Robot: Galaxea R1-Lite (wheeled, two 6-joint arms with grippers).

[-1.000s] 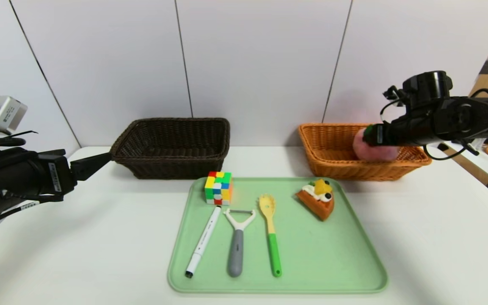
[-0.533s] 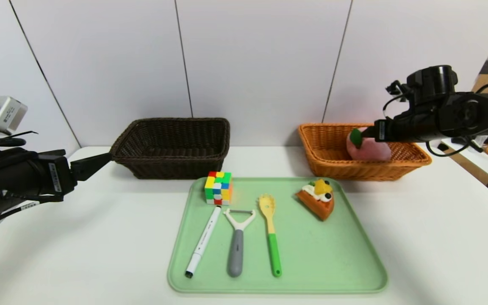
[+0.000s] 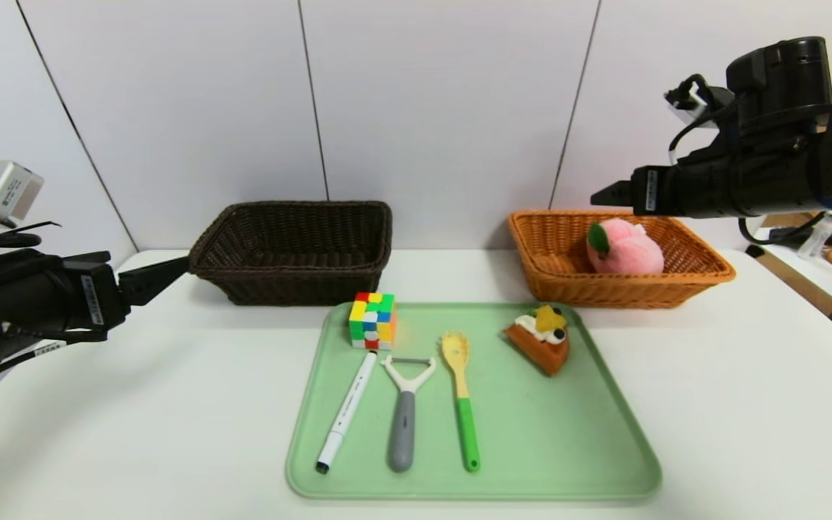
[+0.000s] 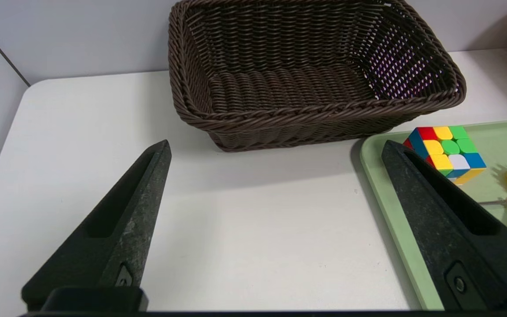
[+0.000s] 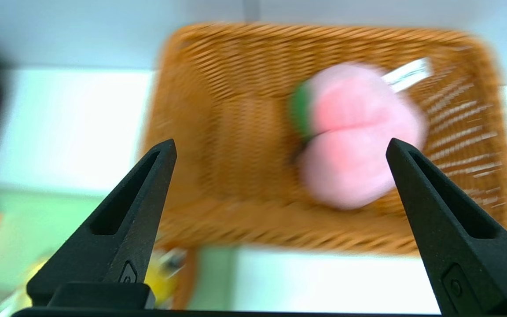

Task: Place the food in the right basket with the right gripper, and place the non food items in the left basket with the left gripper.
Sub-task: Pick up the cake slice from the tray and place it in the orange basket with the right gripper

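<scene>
Your right gripper hovers above the orange basket, jaws wide and empty; the peach lies inside it.

Your left gripper, parked, gapes wide too.

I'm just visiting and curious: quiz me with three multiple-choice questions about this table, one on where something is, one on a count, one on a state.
1. Where is the plush peach?
A. on the green tray
B. in the orange basket
C. in the dark basket

2. How many things lie on the green tray?
A. three
B. five
C. seven

3. How is the right pincer?
A. open, holding nothing
B. shut on the peach
C. shut on the cake slice

Answers: 1 B, it sits inside the orange basket. 2 B, cube, pen, peeler, spork, cake slice. 3 A, its fingers are spread above the basket.
</scene>
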